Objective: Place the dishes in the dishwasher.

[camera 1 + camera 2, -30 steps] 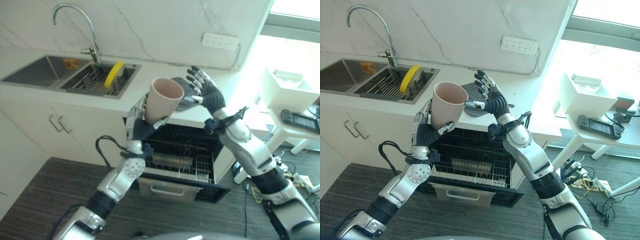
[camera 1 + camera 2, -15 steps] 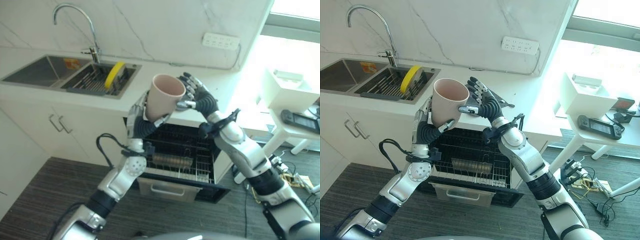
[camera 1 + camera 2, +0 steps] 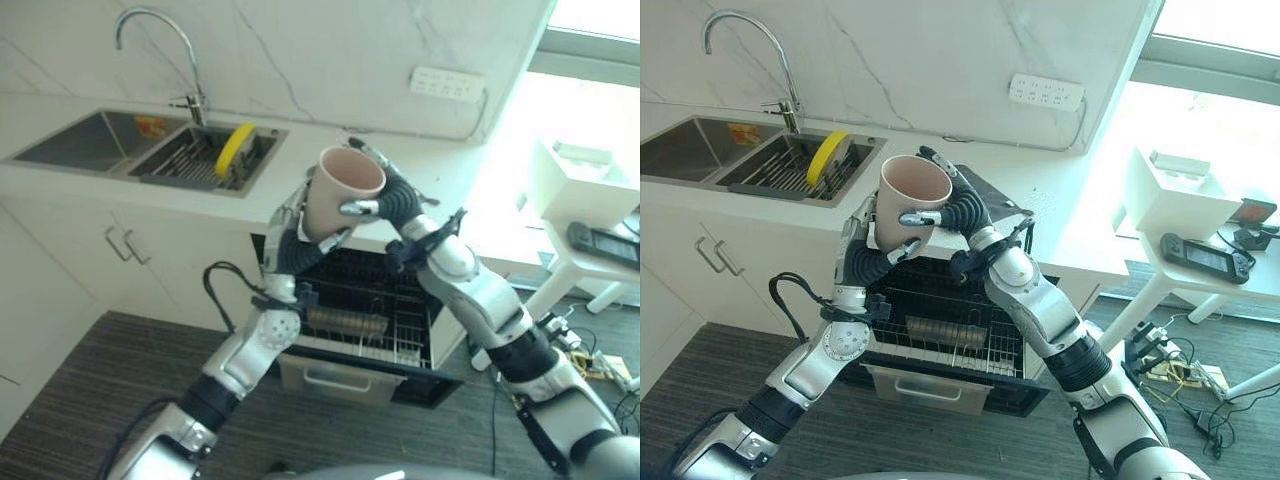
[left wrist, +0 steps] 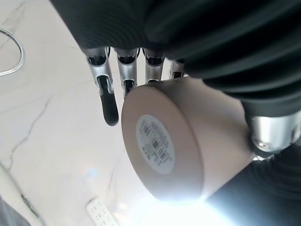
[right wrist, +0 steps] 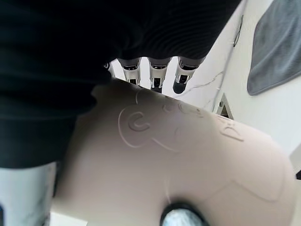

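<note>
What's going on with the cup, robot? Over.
Left hand shut on pink cup. Right hand shut on it too. Cup upright above open dishwasher rack. Nothing in the way.

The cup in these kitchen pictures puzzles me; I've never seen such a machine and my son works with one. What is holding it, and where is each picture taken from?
It is a two-armed humanoid robot. Two pictures come from cameras on its head, looking down; the other two from cameras on its wrists, very close to its hands. The left robot hand holds a beige cup upright above the open dishwasher, fingers curled round its lower part. The right robot hand grips the cup near its rim, so both hold it. The left wrist view shows the cup's bottom with a sticker, the right wrist view its side. Behind are a counter, a sink with a tap, and a yellow plate in the sink rack.
</note>
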Available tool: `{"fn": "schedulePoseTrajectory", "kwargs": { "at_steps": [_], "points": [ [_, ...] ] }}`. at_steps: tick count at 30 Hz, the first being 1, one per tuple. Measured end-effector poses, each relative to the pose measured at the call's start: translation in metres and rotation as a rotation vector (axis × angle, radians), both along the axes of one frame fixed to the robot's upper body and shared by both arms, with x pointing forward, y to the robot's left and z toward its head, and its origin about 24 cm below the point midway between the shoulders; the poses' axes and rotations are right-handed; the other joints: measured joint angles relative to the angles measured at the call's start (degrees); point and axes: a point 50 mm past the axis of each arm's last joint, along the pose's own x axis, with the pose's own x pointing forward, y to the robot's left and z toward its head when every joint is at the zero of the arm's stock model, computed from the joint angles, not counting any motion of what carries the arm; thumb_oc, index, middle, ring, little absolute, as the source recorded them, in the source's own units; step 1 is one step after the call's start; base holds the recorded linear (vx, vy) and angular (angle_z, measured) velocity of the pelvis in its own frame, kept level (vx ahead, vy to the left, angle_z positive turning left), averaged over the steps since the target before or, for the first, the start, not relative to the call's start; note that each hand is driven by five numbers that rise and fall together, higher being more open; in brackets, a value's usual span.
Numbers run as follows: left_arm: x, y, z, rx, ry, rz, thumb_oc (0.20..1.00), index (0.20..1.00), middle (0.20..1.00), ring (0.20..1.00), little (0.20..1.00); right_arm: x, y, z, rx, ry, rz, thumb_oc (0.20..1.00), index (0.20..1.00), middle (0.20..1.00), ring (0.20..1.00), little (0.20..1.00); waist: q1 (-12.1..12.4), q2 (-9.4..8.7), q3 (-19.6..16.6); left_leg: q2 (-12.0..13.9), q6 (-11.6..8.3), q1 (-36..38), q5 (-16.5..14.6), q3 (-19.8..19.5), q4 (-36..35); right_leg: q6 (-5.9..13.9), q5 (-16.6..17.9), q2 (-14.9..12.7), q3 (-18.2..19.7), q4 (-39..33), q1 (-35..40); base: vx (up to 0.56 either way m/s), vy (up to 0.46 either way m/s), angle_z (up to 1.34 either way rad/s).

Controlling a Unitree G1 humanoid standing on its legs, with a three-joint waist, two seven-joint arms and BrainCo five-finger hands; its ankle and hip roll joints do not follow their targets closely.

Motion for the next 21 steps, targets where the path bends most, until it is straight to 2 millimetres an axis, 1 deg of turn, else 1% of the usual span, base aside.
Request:
{"fn": "schedulePoseTrajectory", "kwargs": {
  "at_steps": [1, 2, 4, 6, 9, 11, 18, 19, 20, 21],
  "points": [
    [0.001, 0.0, 0.001, 0.001, -0.004, -0.001, 0.2, 0.2, 0.2, 0.2, 0.2, 0.0, 0.001, 0.002, 0.005, -0.004, 0.003, 1.0, 1.0, 1.0, 1.0, 1.0, 0.03, 0.04, 0.01, 0.0, -0.04, -0.03, 0.03, -0.03, 0.01, 0.0, 0.0, 0.01, -0.04, 0.01, 0.0, 0.0, 0.0, 0.0],
    [0.001, -0.001, 0.002, 0.002, -0.007, -0.003, 0.2, 0.2, 0.2, 0.2, 0.2, 0.001, 0.003, 0.005, 0.007, -0.012, 0.005, 0.2, 0.2, 0.2, 0.2, 0.2, 0.06, 0.08, -0.01, 0.01, -0.04, -0.01, 0.03, -0.07, 0.01, 0.0, 0.0, 0.01, -0.08, 0.0, 0.05, 0.0, 0.0, 0.0],
    [0.004, 0.003, 0.007, -0.006, -0.022, 0.016, 0.2, 0.2, 0.2, 0.2, 0.2, 0.002, 0.006, 0.012, 0.009, -0.032, 0.015, 0.2, 0.2, 0.2, 0.2, 0.2, 0.15, 0.16, -0.04, -0.06, -0.03, 0.09, 0.01, -0.1, 0.01, 0.02, -0.03, 0.02, -0.25, 0.01, 0.32, 0.0, 0.015, 0.05],
    [0.006, 0.005, 0.01, -0.009, -0.035, 0.022, 0.2, 0.2, 0.2, 0.2, 0.2, 0.004, 0.008, 0.017, -0.006, -0.042, 0.02, 0.2, 0.2, 0.2, 0.2, 0.2, 1.12, 0.15, -0.07, -0.15, -0.05, 0.11, 0.03, -0.15, 0.02, 0.03, -0.04, 0.02, -0.3, 0.19, 0.38, 0.0, 0.007, 0.02],
    [0.006, 0.006, 0.01, -0.003, -0.032, 0.026, 0.2, 0.2, 0.2, 0.2, 0.2, 0.005, 0.006, 0.016, -0.035, -0.038, 0.021, 0.2, 0.2, 0.2, 0.2, 0.2, 1.91, 0.09, -0.11, -0.21, -0.26, 0.07, 0.16, -0.2, 0.07, 0.02, -0.04, 0.05, -0.48, 0.3, 0.47, 0.0, 0.002, 0.01],
    [0.006, 0.009, 0.009, 0.015, -0.029, 0.029, 0.2, 0.2, 0.2, 0.2, 0.2, 0.006, 0.004, 0.015, -0.062, -0.032, 0.027, 0.2, 0.2, 0.2, 0.2, 0.2, 1.89, 0.07, -0.12, -0.21, -0.26, 0.06, 0.17, -0.26, 0.13, 0.02, -0.03, 0.06, -0.48, 0.3, 0.46, 0.0, 0.0, 0.0],
    [0.006, 0.008, 0.008, 0.007, -0.008, 0.015, 0.2, 0.2, 0.2, 0.2, 0.2, 0.007, 0.0, 0.015, -0.115, -0.063, 0.019, 0.2, 0.2, 0.2, 0.2, 0.2, 1.82, -0.08, -0.22, -0.2, -0.31, 0.07, 0.22, -0.31, 0.32, 0.02, -0.03, 0.08, -0.5, 0.31, 0.5, 0.0, 0.0, 0.0],
    [0.007, 0.008, 0.007, -0.004, 0.009, 0.003, 0.755, 0.755, 0.755, 0.755, 0.755, 0.007, 0.0, 0.015, -0.119, -0.061, 0.017, 0.2, 0.2, 0.2, 0.2, 0.2, 1.8, -0.08, -0.23, -0.21, -0.31, 0.06, 0.22, -0.31, 0.32, 0.02, -0.03, 0.09, -0.5, 0.31, 0.5, 0.0, 0.0, 0.0],
    [0.007, 0.007, 0.006, -0.011, 0.027, -0.007, 1.0, 1.0, 1.0, 1.0, 1.0, 0.007, -0.001, 0.014, -0.134, -0.062, 0.012, 0.2, 0.2, 0.2, 0.2, 0.2, 1.77, -0.08, -0.22, -0.2, -0.31, 0.05, 0.22, -0.28, 0.31, 0.02, -0.03, 0.08, -0.5, 0.3, 0.49, 0.0, 0.0, 0.0],
    [0.007, 0.006, 0.005, -0.025, 0.049, -0.019, 1.0, 1.0, 1.0, 1.0, 1.0, 0.007, -0.001, 0.013, -0.151, -0.063, 0.015, 0.2, 0.2, 0.2, 0.2, 0.2, 1.74, -0.08, -0.23, -0.2, -0.3, 0.06, 0.22, -0.25, 0.31, 0.02, -0.03, 0.08, -0.51, 0.3, 0.49, 0.0, 0.0, 0.0]
  ]
}}
